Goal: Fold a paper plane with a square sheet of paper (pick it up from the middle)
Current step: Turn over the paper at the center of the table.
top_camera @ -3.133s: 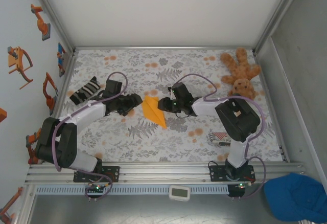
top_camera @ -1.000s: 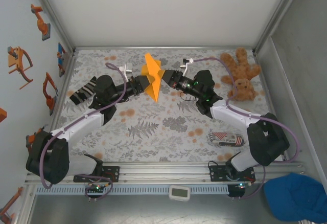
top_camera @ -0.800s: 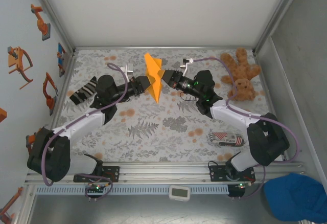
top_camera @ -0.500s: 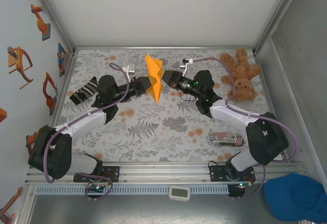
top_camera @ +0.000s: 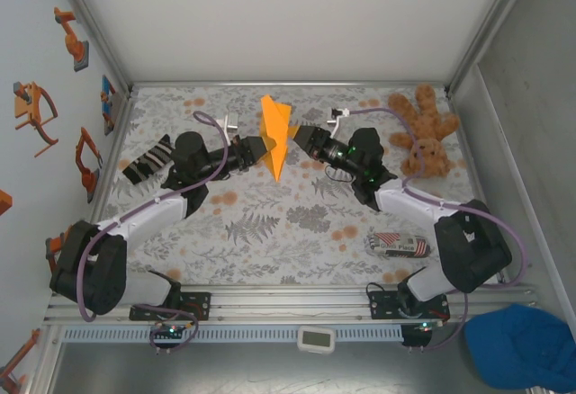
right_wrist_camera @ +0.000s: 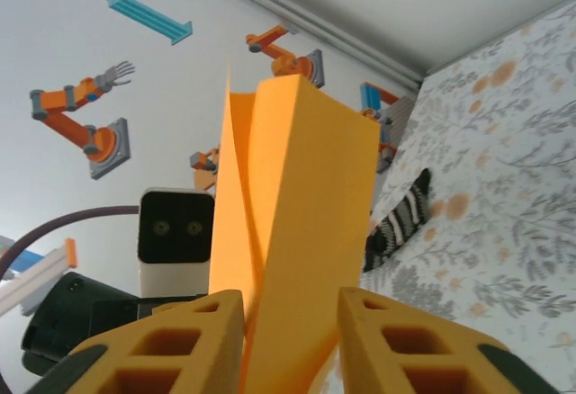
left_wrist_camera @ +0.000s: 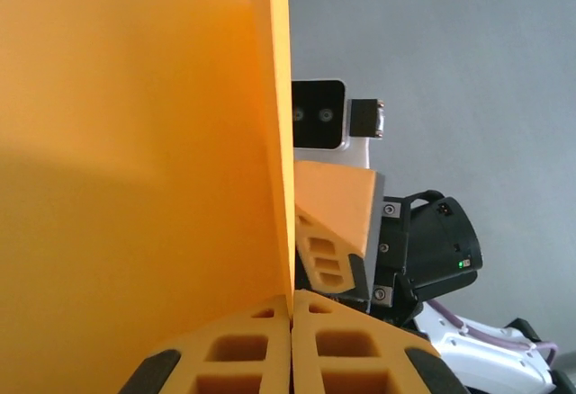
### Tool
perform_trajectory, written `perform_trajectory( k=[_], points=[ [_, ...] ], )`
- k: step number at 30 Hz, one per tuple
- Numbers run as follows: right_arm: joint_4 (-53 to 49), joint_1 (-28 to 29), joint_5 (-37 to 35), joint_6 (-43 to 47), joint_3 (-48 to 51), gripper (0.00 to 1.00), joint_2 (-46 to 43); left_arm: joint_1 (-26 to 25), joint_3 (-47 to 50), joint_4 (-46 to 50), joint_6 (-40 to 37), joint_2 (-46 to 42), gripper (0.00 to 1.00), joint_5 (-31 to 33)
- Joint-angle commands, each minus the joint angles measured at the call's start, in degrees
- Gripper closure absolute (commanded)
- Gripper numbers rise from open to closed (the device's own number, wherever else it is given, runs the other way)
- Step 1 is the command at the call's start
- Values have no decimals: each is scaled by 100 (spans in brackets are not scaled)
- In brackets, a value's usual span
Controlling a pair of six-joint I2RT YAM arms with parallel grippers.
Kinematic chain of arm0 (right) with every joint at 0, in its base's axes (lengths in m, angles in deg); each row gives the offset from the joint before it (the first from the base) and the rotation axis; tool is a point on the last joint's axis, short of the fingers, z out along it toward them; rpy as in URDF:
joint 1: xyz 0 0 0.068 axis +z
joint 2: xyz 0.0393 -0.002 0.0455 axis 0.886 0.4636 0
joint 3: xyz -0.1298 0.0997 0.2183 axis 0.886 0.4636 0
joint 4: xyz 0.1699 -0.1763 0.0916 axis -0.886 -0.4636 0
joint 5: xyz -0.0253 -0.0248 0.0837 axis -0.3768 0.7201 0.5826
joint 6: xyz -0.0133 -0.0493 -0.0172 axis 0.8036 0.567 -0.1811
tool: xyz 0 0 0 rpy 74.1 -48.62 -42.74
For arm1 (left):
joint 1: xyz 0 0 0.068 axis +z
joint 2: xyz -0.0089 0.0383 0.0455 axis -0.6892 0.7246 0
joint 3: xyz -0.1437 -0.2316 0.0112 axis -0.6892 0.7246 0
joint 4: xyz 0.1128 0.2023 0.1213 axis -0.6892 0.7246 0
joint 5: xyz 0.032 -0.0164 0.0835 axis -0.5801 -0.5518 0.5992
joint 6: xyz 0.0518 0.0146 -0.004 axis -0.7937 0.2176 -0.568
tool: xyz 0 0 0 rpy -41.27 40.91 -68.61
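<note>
Folding looks largely done: the paper plane point(top_camera: 274, 133) is a narrow creased dart, held aloft above the far middle of the table point(top_camera: 288, 241). The left gripper point(left_wrist_camera: 291, 308) is pinched tight on its lower edge, while the right gripper point(right_wrist_camera: 290, 313) straddles the paper with jaws parted, not clamping. Left to do, by my judgement: any last wing crease, then set-down.

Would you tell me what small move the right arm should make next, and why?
Probably draw the right gripper straight back, clear of the paper plane. Its jaws stand apart with the folded paper loose between them, while the left gripper is pinched shut on the paper, so the left alone seems to hold the plane above the table.
</note>
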Motion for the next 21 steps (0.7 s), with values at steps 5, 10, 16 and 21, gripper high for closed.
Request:
perform_trajectory(
  k=[5, 10, 16, 21],
  points=[
    [-1985, -70, -769, 1100, -108, 55, -862, 58, -172, 1497, -1090, -303, 95, 346],
    [-3910, -75, -2001, 2154, -273, 46, -1603, -80, -870, 4318, -2745, -504, 95, 1516],
    [-5255, -70, -2979, 2898, -398, 40, -2160, -527, -1972, 6880, -4129, -215, 95, 3835],
    [-5695, -73, -3594, 3171, -279, 25, -2575, -946, -2655, 7937, -4585, 389, 95, 5629]
  ],
)
